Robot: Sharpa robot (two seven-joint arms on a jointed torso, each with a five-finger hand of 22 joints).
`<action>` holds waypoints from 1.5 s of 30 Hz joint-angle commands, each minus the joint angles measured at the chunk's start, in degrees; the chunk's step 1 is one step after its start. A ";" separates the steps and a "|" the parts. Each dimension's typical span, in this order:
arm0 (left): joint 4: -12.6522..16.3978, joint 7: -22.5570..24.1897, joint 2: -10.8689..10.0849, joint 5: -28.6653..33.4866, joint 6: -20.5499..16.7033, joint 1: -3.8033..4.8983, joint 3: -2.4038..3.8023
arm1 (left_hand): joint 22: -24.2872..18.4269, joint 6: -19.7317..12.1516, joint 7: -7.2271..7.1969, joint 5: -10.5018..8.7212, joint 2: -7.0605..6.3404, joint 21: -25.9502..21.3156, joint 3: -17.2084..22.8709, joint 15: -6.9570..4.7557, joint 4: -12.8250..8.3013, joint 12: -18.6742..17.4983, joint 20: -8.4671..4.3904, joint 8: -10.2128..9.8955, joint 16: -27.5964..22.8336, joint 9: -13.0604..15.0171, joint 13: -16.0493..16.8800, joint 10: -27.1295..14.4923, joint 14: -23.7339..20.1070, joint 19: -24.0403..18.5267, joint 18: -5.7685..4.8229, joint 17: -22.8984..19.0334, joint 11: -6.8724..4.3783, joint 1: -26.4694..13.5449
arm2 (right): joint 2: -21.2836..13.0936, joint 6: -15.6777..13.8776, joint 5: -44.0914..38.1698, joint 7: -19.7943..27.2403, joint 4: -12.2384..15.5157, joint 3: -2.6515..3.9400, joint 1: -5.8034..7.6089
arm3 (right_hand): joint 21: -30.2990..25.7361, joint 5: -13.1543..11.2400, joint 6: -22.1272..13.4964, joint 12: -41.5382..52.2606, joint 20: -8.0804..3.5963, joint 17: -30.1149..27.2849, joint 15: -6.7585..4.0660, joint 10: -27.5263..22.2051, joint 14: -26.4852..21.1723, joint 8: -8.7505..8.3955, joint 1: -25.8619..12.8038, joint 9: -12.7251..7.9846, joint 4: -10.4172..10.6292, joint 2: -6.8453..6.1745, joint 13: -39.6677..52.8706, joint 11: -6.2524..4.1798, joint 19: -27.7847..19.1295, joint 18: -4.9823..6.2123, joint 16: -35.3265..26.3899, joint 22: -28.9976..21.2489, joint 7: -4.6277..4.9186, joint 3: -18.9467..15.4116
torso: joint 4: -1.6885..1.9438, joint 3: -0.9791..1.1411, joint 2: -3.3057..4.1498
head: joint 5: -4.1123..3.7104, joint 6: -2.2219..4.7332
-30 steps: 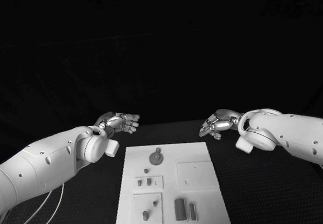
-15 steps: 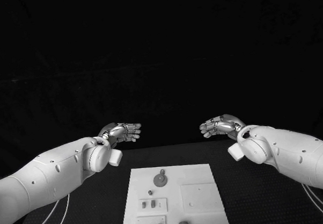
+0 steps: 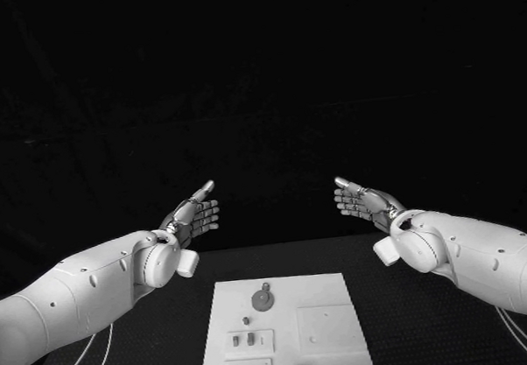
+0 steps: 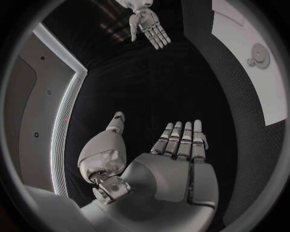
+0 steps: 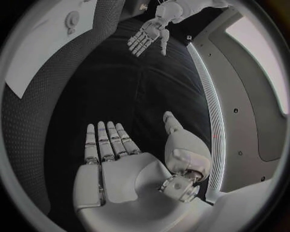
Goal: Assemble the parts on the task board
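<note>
The white task board lies on the black table in the middle of the head view, near its lower edge. A round grey part sits near the board's far end, and small pegs stand in a square plate closer to me. My left hand is raised beyond the board's far left corner, fingers stretched straight, holding nothing. My right hand mirrors it beyond the far right corner, also flat and empty. In each wrist view that arm's own hand, the left and the right, shows an open palm.
Black table surface surrounds the board on all sides. Each wrist view catches the opposite hand across the gap: the right hand and the left hand. Grey cables hang under the left arm.
Both hands have uncurled from loosely bent fingers to flat, straight fingers and risen relative to the board. The head view has tilted up, so the board sits lower in the picture.
</note>
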 commanded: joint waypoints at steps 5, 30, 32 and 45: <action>8.11 5.43 -2.00 1.14 -9.70 -2.55 1.47 | -51.17 -13.28 -1.99 -1.15 1.95 -8.42 -8.13 -2.46 4.01 -1.29 -1.24 -4.98 -6.09 -8.94 -2.04 -17.78 -13.22 -9.11 -0.44 -8.91 -1.71 -17.69 | -2.77 -8.65 5.36 4.35 8.26 -0.85 -0.89 | -8.13 -3.96 -15.63 -4.17 -4.26 -10.27 -2.96 -18.54 -16.22 -4.37 -18.08 -9.93 5.35 1.67 -2.91 -3.08 -10.21 -3.70 -6.36 -16.55 -3.40 -10.36 | 1.70 0.25 -0.05 | -1.99 -2.76; 35.83 20.36 -9.26 4.37 -38.02 -11.33 6.80 | -51.17 -13.28 -1.99 -1.15 1.95 -8.42 -8.13 -2.46 4.01 -1.29 -1.24 -4.98 -6.09 -8.94 -2.04 -17.78 -13.22 -9.11 -0.44 -8.91 -1.71 -17.69 | -14.24 -38.18 23.51 17.98 40.68 -4.44 -4.28 | -8.13 -3.96 -15.63 -4.17 -4.26 -10.27 -2.96 -18.54 -16.22 -4.37 -18.08 -9.93 5.35 1.67 -2.91 -3.08 -10.21 -3.70 -6.36 -16.55 -3.40 -10.36 | 1.80 0.27 -0.05 | -2.12 -2.95; 35.83 20.36 -9.26 4.37 -38.02 -11.33 6.80 | -51.17 -13.28 -1.99 -1.15 1.95 -8.42 -8.13 -2.46 4.01 -1.29 -1.24 -4.98 -6.09 -8.94 -2.04 -17.78 -13.22 -9.11 -0.44 -8.91 -1.71 -17.69 | -14.24 -38.18 23.51 17.98 40.68 -4.44 -4.28 | -8.13 -3.96 -15.63 -4.17 -4.26 -10.27 -2.96 -18.54 -16.22 -4.37 -18.08 -9.93 5.35 1.67 -2.91 -3.08 -10.21 -3.70 -6.36 -16.55 -3.40 -10.36 | 1.80 0.27 -0.05 | -2.12 -2.95; 35.83 20.36 -9.26 4.37 -38.02 -11.33 6.80 | -51.17 -13.28 -1.99 -1.15 1.95 -8.42 -8.13 -2.46 4.01 -1.29 -1.24 -4.98 -6.09 -8.94 -2.04 -17.78 -13.22 -9.11 -0.44 -8.91 -1.71 -17.69 | -14.24 -38.18 23.51 17.98 40.68 -4.44 -4.28 | -8.13 -3.96 -15.63 -4.17 -4.26 -10.27 -2.96 -18.54 -16.22 -4.37 -18.08 -9.93 5.35 1.67 -2.91 -3.08 -10.21 -3.70 -6.36 -16.55 -3.40 -10.36 | 1.80 0.27 -0.05 | -2.12 -2.95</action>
